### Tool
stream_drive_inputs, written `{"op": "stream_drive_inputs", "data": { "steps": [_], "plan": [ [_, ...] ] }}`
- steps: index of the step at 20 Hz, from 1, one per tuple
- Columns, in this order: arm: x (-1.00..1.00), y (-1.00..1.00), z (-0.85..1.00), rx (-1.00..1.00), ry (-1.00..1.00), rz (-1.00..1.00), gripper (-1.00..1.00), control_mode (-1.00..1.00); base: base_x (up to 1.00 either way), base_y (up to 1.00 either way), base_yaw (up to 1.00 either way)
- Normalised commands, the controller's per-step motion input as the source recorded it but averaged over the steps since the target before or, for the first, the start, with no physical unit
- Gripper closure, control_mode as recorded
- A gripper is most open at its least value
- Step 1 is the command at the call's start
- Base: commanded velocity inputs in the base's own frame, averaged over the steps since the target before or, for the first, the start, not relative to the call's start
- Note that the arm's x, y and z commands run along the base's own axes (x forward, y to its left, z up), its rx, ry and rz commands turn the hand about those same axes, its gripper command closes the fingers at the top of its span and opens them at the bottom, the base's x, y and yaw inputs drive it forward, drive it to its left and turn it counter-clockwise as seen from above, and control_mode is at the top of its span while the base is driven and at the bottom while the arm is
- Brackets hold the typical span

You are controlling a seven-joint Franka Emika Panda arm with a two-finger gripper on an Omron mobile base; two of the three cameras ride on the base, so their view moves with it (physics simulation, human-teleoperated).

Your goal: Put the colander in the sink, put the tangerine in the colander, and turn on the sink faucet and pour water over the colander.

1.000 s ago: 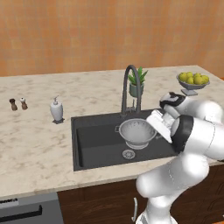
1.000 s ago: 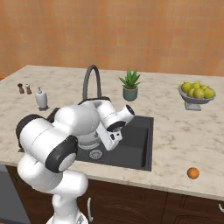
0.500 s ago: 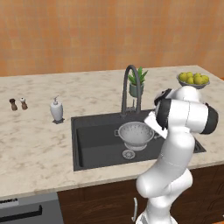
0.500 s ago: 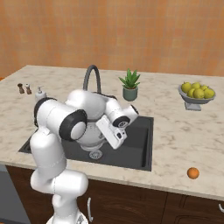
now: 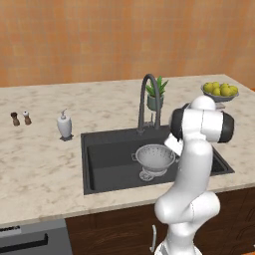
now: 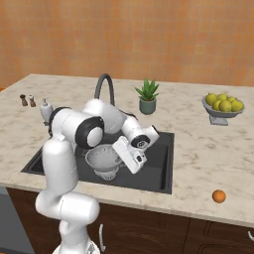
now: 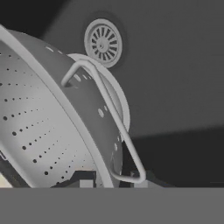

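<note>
The silver perforated colander (image 5: 154, 158) is inside the black sink (image 5: 102, 154), near its middle, beside the round drain (image 7: 103, 42). My gripper (image 7: 113, 180) is shut on the colander's (image 7: 48, 127) rim, right by a wire side handle; from the right base it reaches down to the bowl's (image 6: 102, 161) right edge, where the gripper (image 6: 120, 159) meets it. The small orange tangerine (image 6: 219, 196) lies on the counter near the front edge, far right of the sink (image 6: 159, 166). The dark gooseneck faucet (image 5: 149, 98) arches over the sink's back edge; no water runs.
A potted plant (image 6: 147, 96) stands behind the sink. A grey footed bowl of yellow-green fruit (image 6: 223, 105) sits at the back right. A white pump bottle (image 5: 64, 125) and two small shakers (image 5: 21, 118) stand to the left on the marble counter (image 5: 40, 164).
My arm has unfolded, its elbow lifting and swinging aside, so the colander now shows in the right base view. The colander sits slightly lower in the sink; the grip has stayed shut.
</note>
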Motion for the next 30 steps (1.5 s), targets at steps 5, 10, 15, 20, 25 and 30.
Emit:
{"op": "stream_drive_inputs", "data": {
  "steps": [5,10,15,20,25,30],
  "plan": [
    [0.0,0.06,-0.43,0.0,0.0,0.01,1.0,-1.0,0.0,0.0,0.0],
    [0.11,0.02,-0.28,0.0,0.0,0.07,1.0,-1.0,0.0,0.0,0.0],
    [0.05,0.13,-0.33,0.0,0.0,0.13,1.0,-1.0,0.0,0.0,0.0],
    [0.09,0.08,-0.34,0.0,0.0,0.11,1.0,-1.0,0.0,0.0,0.0],
    [0.0,0.0,-0.25,0.0,0.0,0.09,1.0,-1.0,0.0,0.0,0.0],
    [0.06,-0.04,-0.07,0.0,0.0,0.04,1.0,-1.0,0.0,0.0,0.0]
  ]
}}
